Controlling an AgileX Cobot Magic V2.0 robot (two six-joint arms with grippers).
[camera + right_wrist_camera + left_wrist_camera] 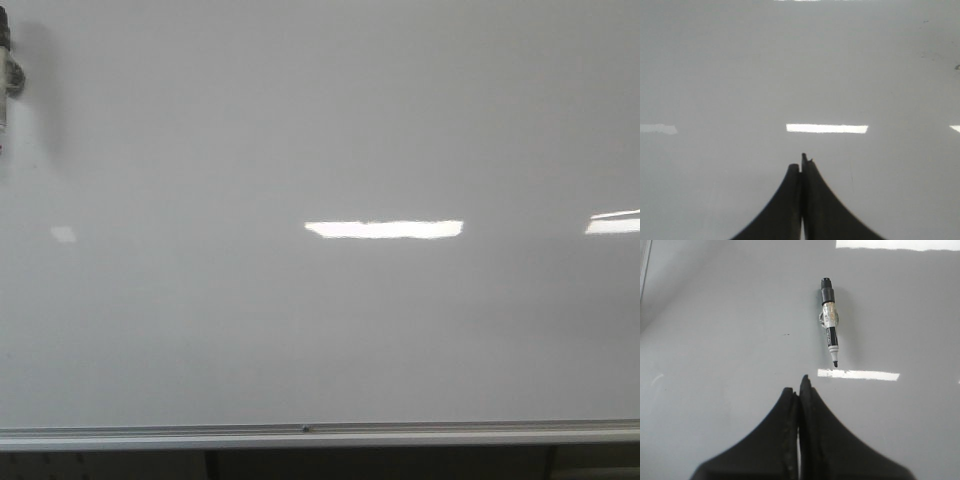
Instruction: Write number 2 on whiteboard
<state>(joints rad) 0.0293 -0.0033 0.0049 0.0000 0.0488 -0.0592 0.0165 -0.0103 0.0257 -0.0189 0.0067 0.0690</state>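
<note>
The glossy white whiteboard (320, 330) fills the front view, with its silver rail along the lower edge. No digit 2 shows on it in any view. A marker pen (829, 325) with a black cap end and a bare black tip hangs on the board in the left wrist view; its upper part shows at the far left edge of the front view (6, 70). My left gripper (799, 390) is shut and empty. My right gripper (801, 165) is shut and empty, facing bare board (800, 75).
Bright light reflections (384, 229) lie across the board. The silver rail (320, 434) runs below it, with a dark space under it. A board frame edge (645, 265) shows in the left wrist view. Faint dark specks (926, 22) sit on the board in the right wrist view.
</note>
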